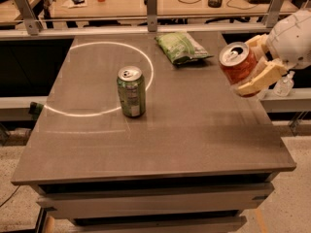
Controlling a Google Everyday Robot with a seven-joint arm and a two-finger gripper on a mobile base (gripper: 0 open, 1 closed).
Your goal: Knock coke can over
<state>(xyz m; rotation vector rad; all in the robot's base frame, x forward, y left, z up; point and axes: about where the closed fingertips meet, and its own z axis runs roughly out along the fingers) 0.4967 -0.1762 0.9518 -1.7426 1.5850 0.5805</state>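
Observation:
The coke can (238, 66) is red-orange with a silver top and pull tab. It is held tilted, top leaning left, above the right edge of the grey table (194, 130). My gripper (249, 66) comes in from the right, with cream fingers (262, 76) closed around the can's body and a white round wrist behind. The can is lifted off the table surface.
A green can (131, 91) stands upright left of centre, on a white circle line. A green chip bag (182, 47) lies at the back of the table. A small clear bottle (283, 85) sits on the shelf at right. Desks with clutter stand behind.

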